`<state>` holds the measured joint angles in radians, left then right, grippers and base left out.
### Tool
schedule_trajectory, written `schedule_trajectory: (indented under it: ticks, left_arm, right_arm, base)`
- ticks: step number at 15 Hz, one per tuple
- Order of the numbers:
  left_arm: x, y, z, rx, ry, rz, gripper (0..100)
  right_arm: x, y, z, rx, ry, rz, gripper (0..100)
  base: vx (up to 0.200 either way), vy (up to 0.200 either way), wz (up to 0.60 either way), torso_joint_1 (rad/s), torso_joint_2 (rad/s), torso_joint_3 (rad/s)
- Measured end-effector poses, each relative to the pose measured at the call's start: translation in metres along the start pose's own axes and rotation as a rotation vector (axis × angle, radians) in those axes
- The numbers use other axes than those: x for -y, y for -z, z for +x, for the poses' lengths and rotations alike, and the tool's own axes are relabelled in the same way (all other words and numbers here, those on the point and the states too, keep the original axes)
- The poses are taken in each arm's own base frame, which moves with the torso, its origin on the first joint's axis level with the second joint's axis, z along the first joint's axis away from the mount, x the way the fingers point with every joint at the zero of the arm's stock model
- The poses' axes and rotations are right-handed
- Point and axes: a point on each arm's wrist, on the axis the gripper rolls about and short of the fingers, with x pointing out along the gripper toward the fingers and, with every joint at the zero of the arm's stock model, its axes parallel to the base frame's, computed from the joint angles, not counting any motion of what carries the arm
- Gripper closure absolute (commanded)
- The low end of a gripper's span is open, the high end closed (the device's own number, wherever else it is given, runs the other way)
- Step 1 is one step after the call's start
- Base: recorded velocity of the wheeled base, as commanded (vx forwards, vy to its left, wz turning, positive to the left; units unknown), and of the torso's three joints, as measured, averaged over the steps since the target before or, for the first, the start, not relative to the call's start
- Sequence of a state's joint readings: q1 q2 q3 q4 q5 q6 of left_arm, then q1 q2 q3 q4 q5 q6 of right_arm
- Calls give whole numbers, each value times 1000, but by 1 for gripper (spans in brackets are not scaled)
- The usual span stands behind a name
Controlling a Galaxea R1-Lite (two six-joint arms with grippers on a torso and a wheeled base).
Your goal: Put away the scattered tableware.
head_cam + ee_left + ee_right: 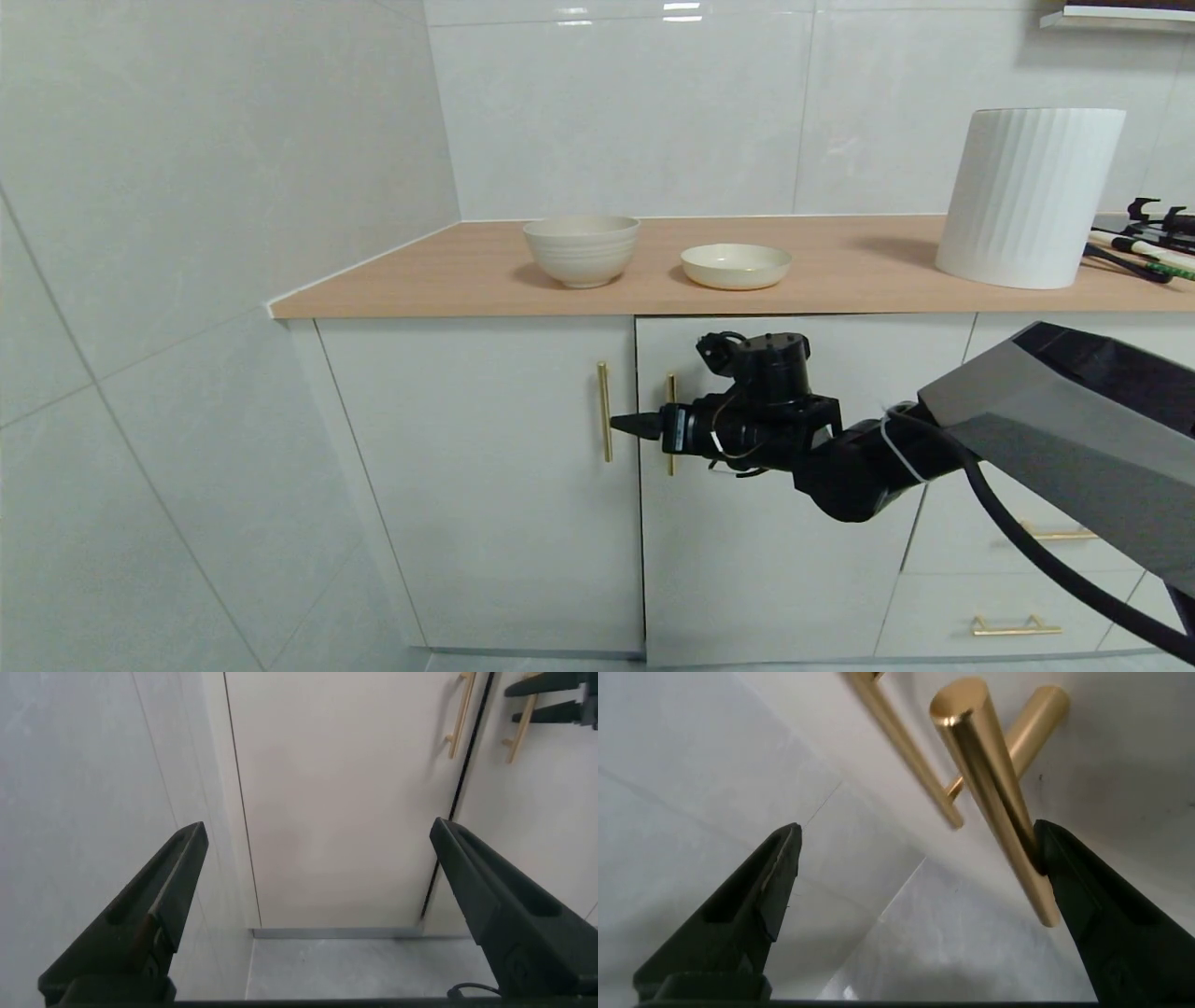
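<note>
Right claw (635, 427), black, on an arm coming in from the right, level with two slim brass bar handles where the white cabinet doors (485, 467) meet. Its fingers (761, 896) are spread wide and grip nothing. The nearer brass handle (990, 793) stands between them, close against one finger; whether it touches, cannot tell. The second brass handle (906, 756) is just beyond. Left claw (318, 831) hangs low before the left door, above the grey floor (336, 961), also spread wide with nothing in it. Up on the wooden worktop (840, 271): a beige ribbed bowl (581, 247), upright, toward the left corner by the tiled wall. A shallow cream dish (736, 265) sits just beside it to the right, apart from it. Well to the right stands a tall white ribbed cylinder (1027, 196), with dark pens or tools (1148, 252) lying behind it at the edge.
</note>
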<state>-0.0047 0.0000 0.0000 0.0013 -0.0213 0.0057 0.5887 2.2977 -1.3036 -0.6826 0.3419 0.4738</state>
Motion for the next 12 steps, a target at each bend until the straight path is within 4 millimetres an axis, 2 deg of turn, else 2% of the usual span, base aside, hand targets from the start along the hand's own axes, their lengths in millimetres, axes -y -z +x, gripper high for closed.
schedule_trajectory:
  ticks: [6, 12]
  left_arm:
    - [0, 0, 0, 0, 0, 0, 0]
    - [0, 0, 0, 0, 0, 0, 0]
  right_arm:
    - [-11, 3, -26, -58, -58, 10, 0]
    - [-24, 12, -63, -138, -133, 29, 0]
  base:
    - [0, 0, 0, 0, 0, 0]
    - [0, 0, 0, 0, 0, 0]
